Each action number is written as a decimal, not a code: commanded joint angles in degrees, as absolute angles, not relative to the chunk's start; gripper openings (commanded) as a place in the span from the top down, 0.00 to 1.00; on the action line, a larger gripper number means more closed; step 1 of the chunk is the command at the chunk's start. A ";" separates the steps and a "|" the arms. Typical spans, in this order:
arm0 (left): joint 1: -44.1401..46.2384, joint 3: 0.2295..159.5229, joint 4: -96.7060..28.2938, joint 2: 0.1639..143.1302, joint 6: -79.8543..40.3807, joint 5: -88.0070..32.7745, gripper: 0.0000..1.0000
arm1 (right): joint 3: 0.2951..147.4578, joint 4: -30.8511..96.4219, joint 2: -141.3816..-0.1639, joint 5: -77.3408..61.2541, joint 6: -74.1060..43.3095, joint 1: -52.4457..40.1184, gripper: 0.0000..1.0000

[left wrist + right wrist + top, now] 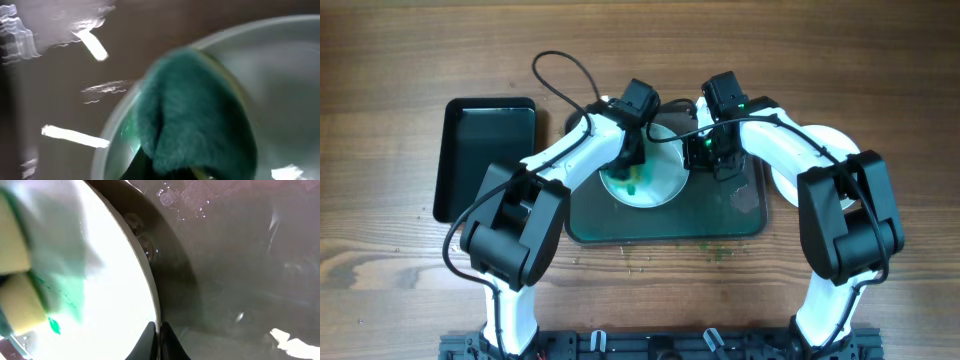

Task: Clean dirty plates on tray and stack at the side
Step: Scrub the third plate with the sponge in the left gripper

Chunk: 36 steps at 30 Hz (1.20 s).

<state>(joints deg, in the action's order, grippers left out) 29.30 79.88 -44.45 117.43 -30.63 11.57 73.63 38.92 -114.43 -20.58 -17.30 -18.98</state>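
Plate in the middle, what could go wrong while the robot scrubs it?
The right hand pinches only the thin rim of the plate, so hard scrubbing might make it slip. The sponge in the left hand could smear green around, or fling more green bits onto the table.

One plate lies on the tray, a smaller tray left of it, another plate right

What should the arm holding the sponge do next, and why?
Probably sweep the sponge across the green smear on the plate: green marks show on its white face, the left gripper has the sponge pressed there, and the right gripper pinches the rim to steady it.
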 commanded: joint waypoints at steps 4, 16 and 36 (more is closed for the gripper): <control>28.60 78.32 -49.74 118.91 -20.58 -4.03 0.96 | 73.36 39.03 -115.07 -20.62 -16.71 -18.96 0.96; 28.91 78.32 -35.51 118.91 -20.56 -10.33 0.96 | 73.36 39.07 -115.07 -20.67 -16.73 -18.83 0.96; 28.27 78.32 -38.96 118.91 -17.74 -19.92 0.96 | 73.36 40.05 -115.07 -24.08 -16.60 -18.79 0.96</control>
<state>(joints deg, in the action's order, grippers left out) 28.08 79.22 -42.70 117.23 -18.15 -15.75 73.60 39.88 -114.43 -21.47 -16.86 -18.59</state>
